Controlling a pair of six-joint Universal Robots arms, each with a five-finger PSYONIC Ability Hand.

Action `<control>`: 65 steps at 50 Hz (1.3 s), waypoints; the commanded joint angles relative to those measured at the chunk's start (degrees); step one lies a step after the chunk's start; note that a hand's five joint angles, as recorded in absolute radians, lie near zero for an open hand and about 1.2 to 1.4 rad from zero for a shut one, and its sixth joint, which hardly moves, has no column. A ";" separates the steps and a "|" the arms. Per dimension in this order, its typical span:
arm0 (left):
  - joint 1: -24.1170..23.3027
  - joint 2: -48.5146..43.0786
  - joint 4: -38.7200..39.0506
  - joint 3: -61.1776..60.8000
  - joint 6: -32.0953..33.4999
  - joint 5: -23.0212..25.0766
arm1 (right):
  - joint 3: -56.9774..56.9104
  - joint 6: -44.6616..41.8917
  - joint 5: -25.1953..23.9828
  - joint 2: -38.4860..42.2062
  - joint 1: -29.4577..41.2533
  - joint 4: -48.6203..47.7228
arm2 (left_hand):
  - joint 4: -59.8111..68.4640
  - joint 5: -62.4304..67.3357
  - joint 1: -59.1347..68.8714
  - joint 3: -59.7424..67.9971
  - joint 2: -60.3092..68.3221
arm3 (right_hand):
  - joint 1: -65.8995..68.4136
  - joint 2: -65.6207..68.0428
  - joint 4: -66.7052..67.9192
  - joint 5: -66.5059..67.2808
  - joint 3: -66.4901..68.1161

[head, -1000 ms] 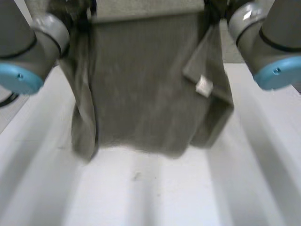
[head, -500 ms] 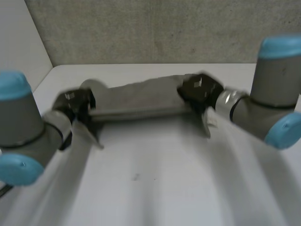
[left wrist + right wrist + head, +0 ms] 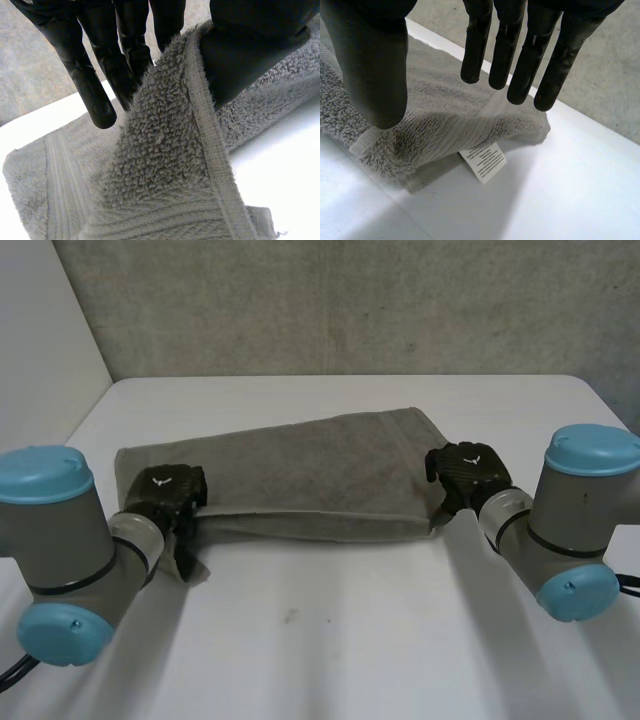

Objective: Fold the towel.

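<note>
A grey towel (image 3: 300,475) lies folded in a long band across the white table (image 3: 330,640). My left hand (image 3: 165,495) sits at its near left corner. In the left wrist view that corner of the towel (image 3: 165,170) stands up, pinched between the thumb (image 3: 250,45) and the fingers (image 3: 95,85). My right hand (image 3: 468,468) hovers at the towel's right end. There its fingers (image 3: 505,50) hang straight, apart from the thumb, above the towel (image 3: 445,115) and hold nothing. A white label (image 3: 483,161) pokes out from under the fold.
A grey wall (image 3: 330,310) rises behind the table's far edge. A small speck (image 3: 289,616) marks the bare table in front of the towel. Both arms rest low at the table's left and right sides.
The towel hung high in front of the camera, held by both hands. It swung forward and down and now lies folded on the table. My right hand has let go.
</note>
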 commanded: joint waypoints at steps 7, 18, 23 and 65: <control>2.60 3.86 -0.11 0.64 -0.21 0.06 | -0.19 5.00 -0.29 -0.94 0.78 3.29 | 10.15 10.59 11.54 10.29 10.20 | -9.88 -11.87 -10.04 -7.79 -11.22; 5.50 5.97 -0.11 1.00 -0.56 -0.03 | -3.27 0.80 -0.47 -1.56 -0.71 12.77 | 10.15 10.59 11.54 10.29 10.20 | -6.25 -8.24 -6.41 -4.16 -7.59; 6.29 5.44 -0.11 0.91 -1.26 0.06 | -4.85 -3.95 -0.82 0.81 -1.06 17.97 | 10.15 10.59 11.54 10.29 10.20 | -1.66 -3.65 -1.81 0.44 -3.00; 6.38 4.39 0.15 0.03 -1.17 0.14 | -11.18 -4.66 -5.04 10.04 -0.63 11.65 | 10.15 10.59 11.54 10.29 10.20 | 0.69 -1.30 0.53 2.78 -0.65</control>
